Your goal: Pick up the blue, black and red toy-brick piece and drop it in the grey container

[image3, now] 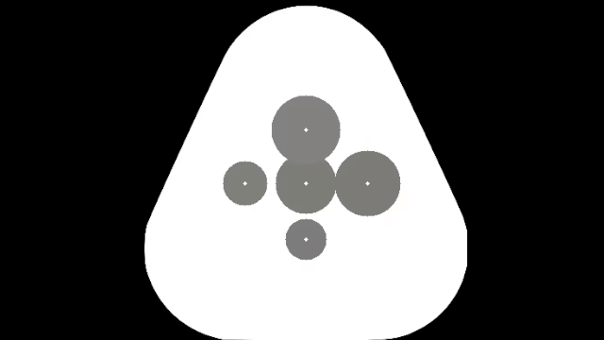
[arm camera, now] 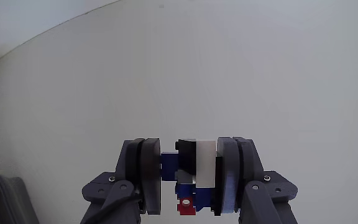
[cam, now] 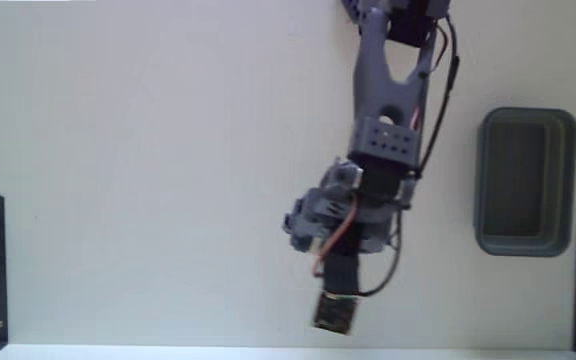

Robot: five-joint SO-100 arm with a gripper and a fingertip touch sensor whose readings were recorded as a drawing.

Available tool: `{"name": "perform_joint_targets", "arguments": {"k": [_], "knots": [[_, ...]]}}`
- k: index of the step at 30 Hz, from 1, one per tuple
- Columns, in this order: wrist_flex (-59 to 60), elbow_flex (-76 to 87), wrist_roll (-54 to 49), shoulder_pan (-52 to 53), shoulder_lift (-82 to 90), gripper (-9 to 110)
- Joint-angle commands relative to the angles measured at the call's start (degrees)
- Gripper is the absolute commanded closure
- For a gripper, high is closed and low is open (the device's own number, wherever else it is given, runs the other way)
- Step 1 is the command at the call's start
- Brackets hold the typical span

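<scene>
Wrist view shows the gripper (arm camera: 188, 180) closed on the toy-brick piece (arm camera: 192, 171), glossy blue, black, white and red plastic pinched between two rounded pads above the matte table (arm camera: 229, 74). Fixed view puts the thick-rimmed grey container (cam: 525, 182) well right of the arm (cam: 383, 130).

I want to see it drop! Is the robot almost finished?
Halfway. Done: the gripper is clamped on the toy-brick piece. In hand: carrying it above the table. Left: reach the grey container at the right of the fixed view, which looks empty, and let go.
</scene>
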Motion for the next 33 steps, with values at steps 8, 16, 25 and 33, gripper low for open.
{"name": "perform_joint_targets", "arguments": {"k": [8, 16, 25, 33], "knots": [[1.08, -1.25, 0.09, -7.55, 3.59, 55], [1.40, -0.59, 0.09, -14.69, 4.55, 55], [1.80, 0.24, 0.09, -23.63, 5.76, 55], [2.13, 0.92, 0.09, -31.04, 6.76, 55]]}}
